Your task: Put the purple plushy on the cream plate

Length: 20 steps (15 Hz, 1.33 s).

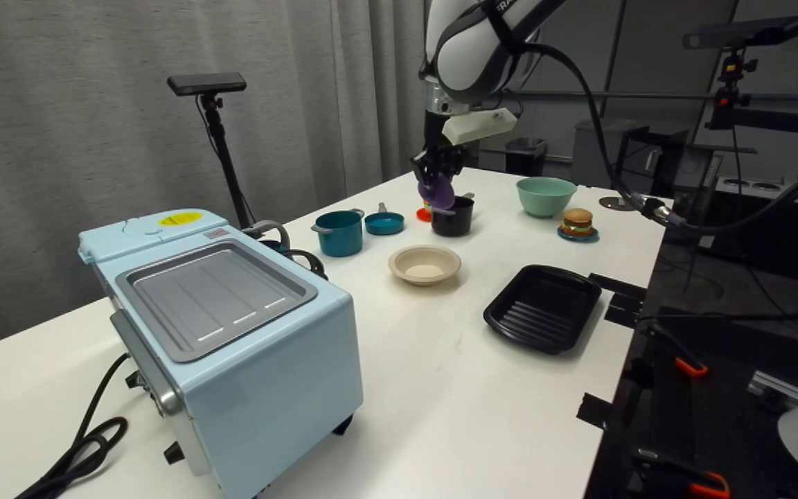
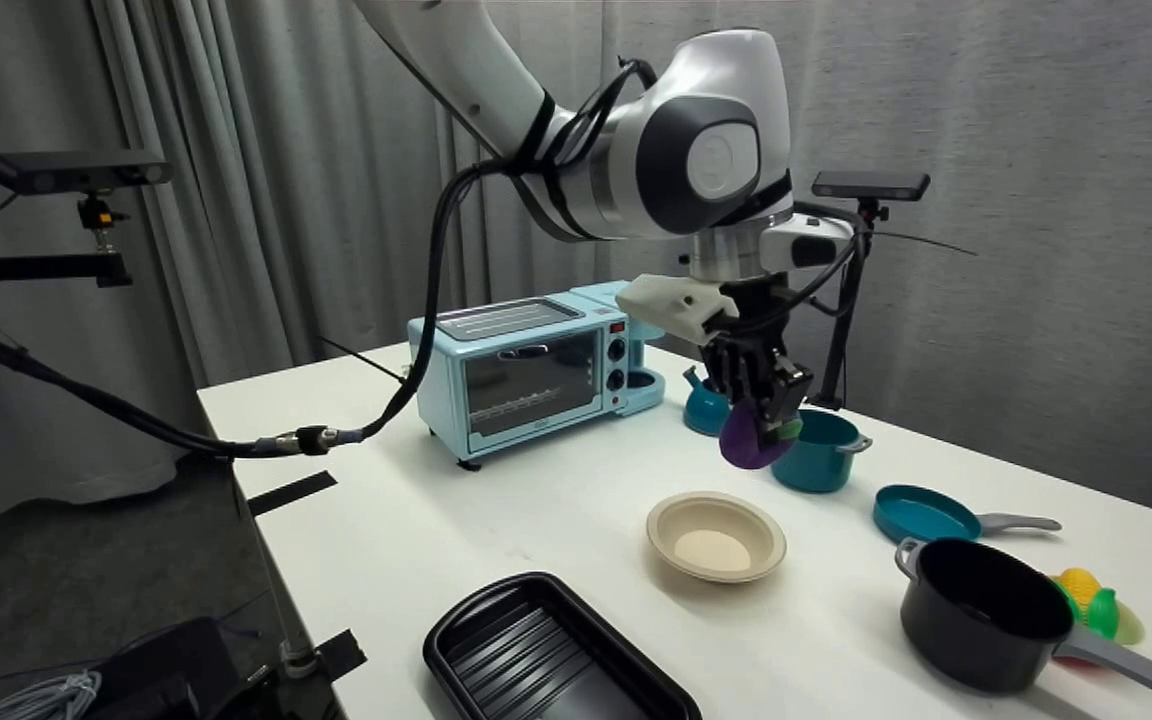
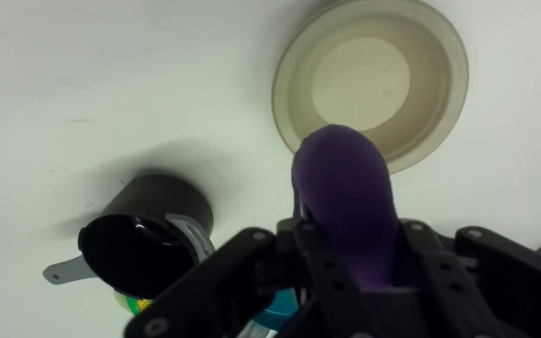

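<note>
The purple plushy [image 2: 744,442] is a rounded, elongated purple toy with a green bit at one end. My gripper [image 2: 768,408] is shut on it and holds it above the table. In the wrist view the plushy [image 3: 341,173] sits between the two fingers [image 3: 352,230], its rounded end pointing out past them. The cream plate [image 2: 714,550] is a round shallow dish flat on the table, with nothing in it. In the wrist view the plushy's tip overlaps the near rim of the plate [image 3: 360,84]. The plate also shows in an exterior view [image 1: 424,270], apart from the raised plushy.
A black pot [image 2: 981,625] with grey handles stands near the plate. A teal pan [image 2: 921,514] and a teal pot [image 2: 818,462] stand behind. A black tray [image 1: 544,308], a mint bowl [image 1: 544,197], a toy burger [image 1: 577,220] and a light-blue oven [image 1: 281,388] are on the table.
</note>
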Each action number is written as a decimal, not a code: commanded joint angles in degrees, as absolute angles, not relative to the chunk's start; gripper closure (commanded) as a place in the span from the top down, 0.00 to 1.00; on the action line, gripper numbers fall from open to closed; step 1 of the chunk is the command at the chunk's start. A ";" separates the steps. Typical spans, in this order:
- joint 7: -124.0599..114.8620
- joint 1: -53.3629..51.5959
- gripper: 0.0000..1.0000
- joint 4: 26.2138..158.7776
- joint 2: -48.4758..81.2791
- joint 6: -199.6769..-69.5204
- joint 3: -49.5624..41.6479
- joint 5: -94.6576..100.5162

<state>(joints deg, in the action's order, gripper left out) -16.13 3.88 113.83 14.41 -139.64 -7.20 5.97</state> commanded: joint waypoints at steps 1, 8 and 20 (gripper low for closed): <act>-17.57 2.87 0.07 107.32 20.40 -138.92 -7.15 5.82; -19.35 1.11 0.07 105.79 28.85 -138.64 -8.04 6.59; -18.92 -0.21 0.57 105.85 33.21 -138.14 -8.08 6.01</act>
